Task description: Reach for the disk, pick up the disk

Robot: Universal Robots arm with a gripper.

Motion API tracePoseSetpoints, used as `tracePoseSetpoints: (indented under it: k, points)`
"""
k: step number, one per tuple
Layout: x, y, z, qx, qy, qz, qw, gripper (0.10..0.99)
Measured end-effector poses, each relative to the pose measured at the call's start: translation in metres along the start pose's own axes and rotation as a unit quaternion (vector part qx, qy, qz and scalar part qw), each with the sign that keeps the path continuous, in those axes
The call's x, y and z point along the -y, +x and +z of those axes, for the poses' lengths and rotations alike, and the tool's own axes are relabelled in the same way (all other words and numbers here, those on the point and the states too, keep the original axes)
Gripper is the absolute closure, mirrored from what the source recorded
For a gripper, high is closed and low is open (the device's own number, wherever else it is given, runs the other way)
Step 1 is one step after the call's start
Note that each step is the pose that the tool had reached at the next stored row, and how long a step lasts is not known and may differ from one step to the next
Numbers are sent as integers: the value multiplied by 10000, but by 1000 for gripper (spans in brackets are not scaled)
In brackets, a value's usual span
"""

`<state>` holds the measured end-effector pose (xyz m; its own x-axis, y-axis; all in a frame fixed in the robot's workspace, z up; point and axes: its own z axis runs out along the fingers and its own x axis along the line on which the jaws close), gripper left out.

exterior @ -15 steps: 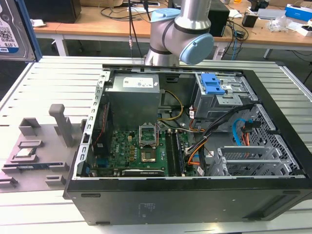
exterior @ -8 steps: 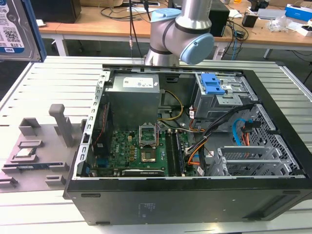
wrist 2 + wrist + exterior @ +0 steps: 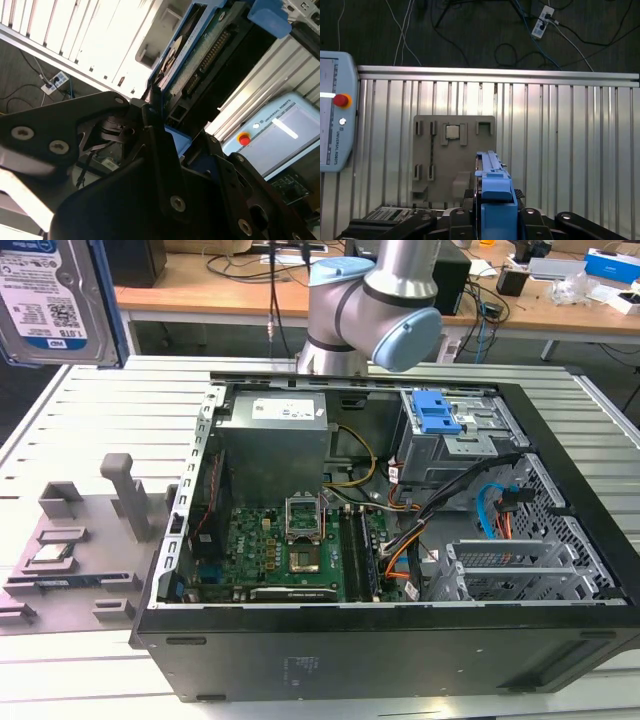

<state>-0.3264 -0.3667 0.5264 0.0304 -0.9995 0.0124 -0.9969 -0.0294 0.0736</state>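
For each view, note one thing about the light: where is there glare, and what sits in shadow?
Exterior view: even room light; the open computer case is dimmer inside. First wrist view: streaks of glare run along the slatted table, beside a dark floor. Second wrist view: the pincer, gripping the disk, is backlit and nearly black against the glaring table.

Both wrist views close along disk (image 3: 490, 172) (image 3: 210, 50); exterior view obliquely above case (image 3: 400, 650).
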Motion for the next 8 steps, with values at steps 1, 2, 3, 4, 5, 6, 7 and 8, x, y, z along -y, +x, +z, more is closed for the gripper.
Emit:
tracePoseSetpoints:
  k: [1, 2, 3, 4, 5, 6, 7, 8]
  points:
    - [33, 1, -2, 0, 0, 0, 10000, 718]
    - [58, 2, -4, 0, 0, 0, 10000, 718]
    - [95, 3, -7, 0, 0, -1, 10000, 718]
    - [121, 4, -8, 0, 1, 0, 10000, 718]
    - [169, 5, -13, -1, 0, 0, 10000, 718]
    - [199, 6, -15, -1, 0, 0, 10000, 718]
    - [226, 7, -17, -1, 0, 0, 10000, 718]
    - [282, 9, -20, -1, 0, 0, 10000, 718]
